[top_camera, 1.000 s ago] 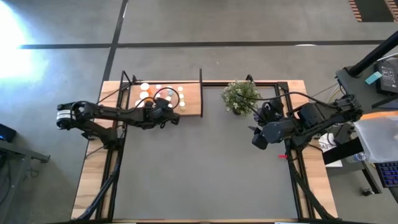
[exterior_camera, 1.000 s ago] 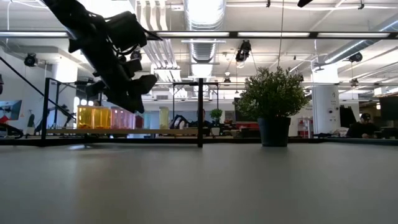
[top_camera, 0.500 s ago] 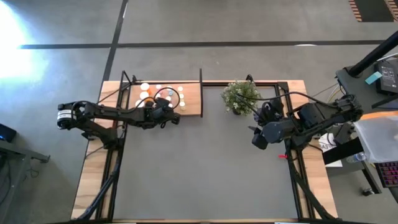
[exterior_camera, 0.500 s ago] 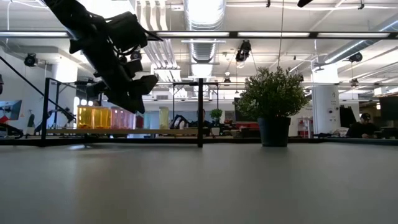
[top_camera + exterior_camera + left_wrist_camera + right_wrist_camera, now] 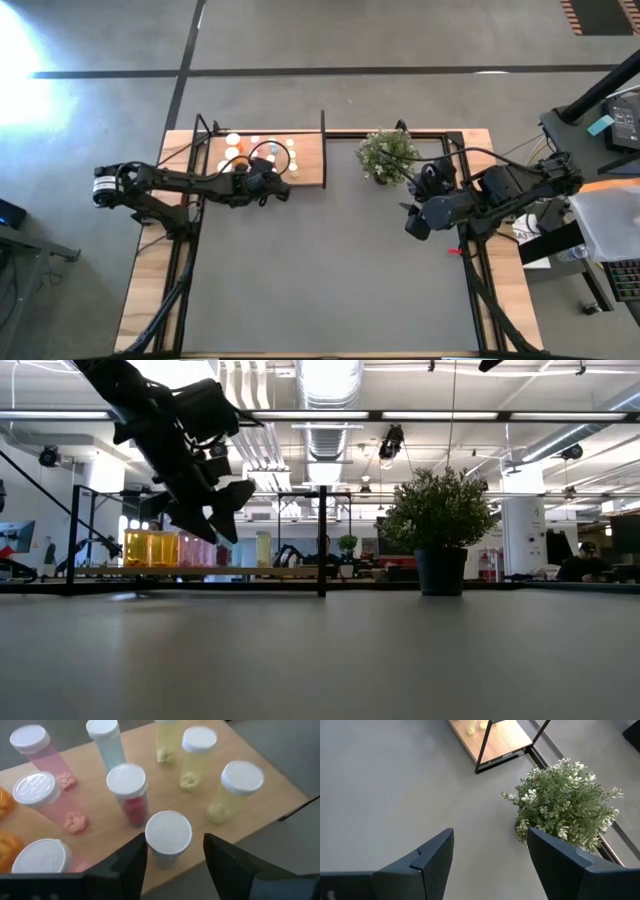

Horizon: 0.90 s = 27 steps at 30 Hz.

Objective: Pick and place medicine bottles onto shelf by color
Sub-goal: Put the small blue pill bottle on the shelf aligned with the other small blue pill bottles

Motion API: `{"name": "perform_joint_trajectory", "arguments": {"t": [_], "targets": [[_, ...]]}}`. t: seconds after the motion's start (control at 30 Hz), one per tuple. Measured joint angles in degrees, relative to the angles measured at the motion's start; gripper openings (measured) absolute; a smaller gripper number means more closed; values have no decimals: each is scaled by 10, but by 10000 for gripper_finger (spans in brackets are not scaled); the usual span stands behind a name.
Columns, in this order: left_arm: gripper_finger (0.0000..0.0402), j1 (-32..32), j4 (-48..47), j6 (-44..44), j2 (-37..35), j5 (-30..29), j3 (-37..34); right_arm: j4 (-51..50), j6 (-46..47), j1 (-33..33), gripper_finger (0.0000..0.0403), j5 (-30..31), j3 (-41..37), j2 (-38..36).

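The medicine bottles stand upright in a cluster on the wooden shelf (image 5: pixel 310 165) at the table's far left. In the left wrist view they are pink (image 5: pixel 42 800), red (image 5: pixel 129 790), yellow (image 5: pixel 197 755) and pale blue (image 5: pixel 107 740). My left gripper (image 5: pixel 175 850) is open at the shelf's near edge. Its fingers stand on either side of one white-capped bottle (image 5: pixel 168 832), which rests on its base on the shelf (image 5: pixel 260 800). My right gripper (image 5: pixel 412 225) hangs open above the table, near the potted plant, with nothing between its fingers.
A green potted plant (image 5: pixel 385 155) stands right of the shelf at the table's far edge. A thin dark upright (image 5: pixel 323 150) marks the shelf's right end. The grey mat (image 5: pixel 320 280) stretches bare toward the near edge.
My left gripper has opened where it hangs, its fingers now on either side of the white-capped bottle, which stands on the shelf. Neither arm has shifted.
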Motion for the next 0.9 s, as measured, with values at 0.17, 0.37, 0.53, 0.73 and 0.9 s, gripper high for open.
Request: {"name": "perform_joint_trajectory", "arguments": {"t": [0.17,0.37,0.53,0.73,0.9], "targets": [[180,0,-2,0,-2,0,14,0,1,0,238,0,0,0],[181,0,-11,33,-3,4,40,0,10,0,238,0,0,0],[181,0,-47,33,-3,4,47,0,10,0,238,0,0,0],[181,0,-66,30,-3,3,48,0,10,0,237,0,0,0],[181,0,-65,31,-4,-1,61,0,10,0,237,0,0,0]]}}
